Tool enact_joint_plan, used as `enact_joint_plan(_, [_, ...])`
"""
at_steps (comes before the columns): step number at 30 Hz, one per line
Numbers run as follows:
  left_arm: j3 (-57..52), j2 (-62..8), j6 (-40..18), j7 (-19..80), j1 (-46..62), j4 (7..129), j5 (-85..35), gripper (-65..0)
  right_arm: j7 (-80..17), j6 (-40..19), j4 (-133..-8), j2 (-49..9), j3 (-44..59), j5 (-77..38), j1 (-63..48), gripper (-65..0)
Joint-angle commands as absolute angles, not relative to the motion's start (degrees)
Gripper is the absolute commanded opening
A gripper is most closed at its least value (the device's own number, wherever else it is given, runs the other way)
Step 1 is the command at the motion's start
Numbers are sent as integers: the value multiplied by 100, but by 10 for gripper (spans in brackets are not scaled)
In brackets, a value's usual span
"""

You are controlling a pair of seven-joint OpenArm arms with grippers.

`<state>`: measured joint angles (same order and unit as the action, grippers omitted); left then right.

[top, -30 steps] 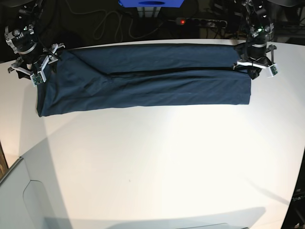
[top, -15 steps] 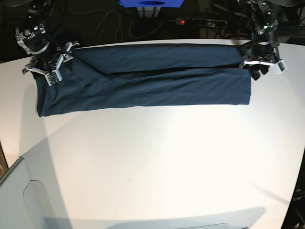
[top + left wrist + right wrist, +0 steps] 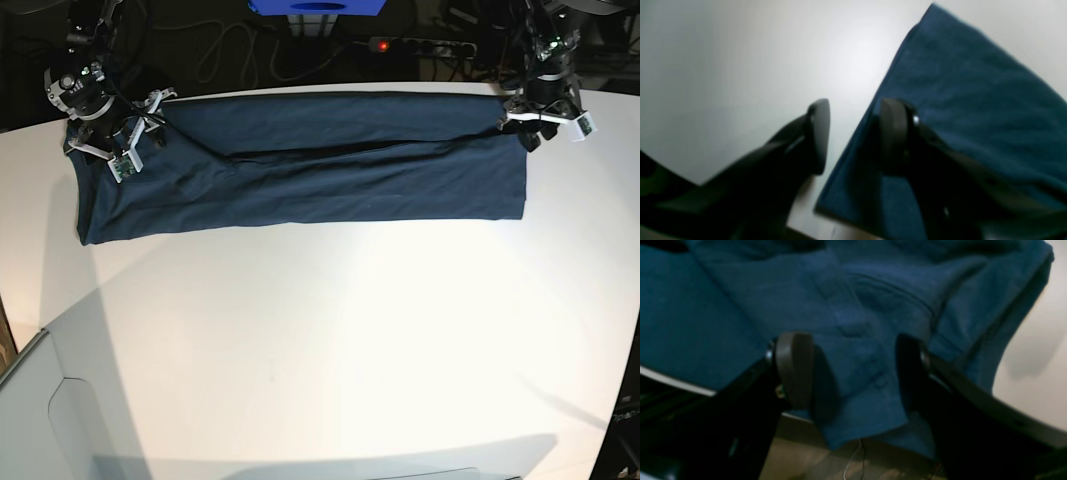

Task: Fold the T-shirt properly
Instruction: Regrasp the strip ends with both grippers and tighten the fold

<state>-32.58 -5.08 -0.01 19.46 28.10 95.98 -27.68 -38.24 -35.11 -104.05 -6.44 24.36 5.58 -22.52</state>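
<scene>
Fingers on both grippers stand apart holding nothing, left gripper (image 3: pixel 853 136) straddling the far-right edge of the T-shirt (image 3: pixel 300 170), right gripper (image 3: pixel 853 373) over its far-left end, so I'd pinch both corners evenly before folding lengthwise.

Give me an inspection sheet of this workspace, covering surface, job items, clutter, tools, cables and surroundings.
Surface: white table, mostly bare, front left corner notched.
Job's things: T-shirt, dark navy, folded into a long band along the far edge, some creases near its left end in the base view.
Clutter: nothing seen.
Tools: left tool open, astride the shirt's edge, gripping nothing; right tool open above rumpled fabric, holding nothing.
Cables: loose cables and a power strip with a red light behind the table.
Surroundings: dark background, blue object at top.
</scene>
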Motion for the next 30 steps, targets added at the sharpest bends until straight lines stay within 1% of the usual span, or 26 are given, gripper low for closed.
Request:
enact_joint_plan(1, [-3301,-558,-4,1815,2826,9666,-2809,-412,-3723,-3626,-10475,-690,2466,497,-2193,-284])
enact_joint_plan(10, [-3275,-558,-4,1815,2800,9675,-2809,-412,-3723,-3626,-10466,-690,2466,497,-2158,-284])
enact_joint_plan(18, [-2888,-567,-4,1815,2818,9596,-2809,-415,-3723,-3626,-10466,-690,2466,497,-2158,-284])
enact_joint_plan(30, [-2888,-567,-4,1815,2835,9596,-2765,-415,-3723,-3626,-10466,-690,2466,497,-2158,-284])
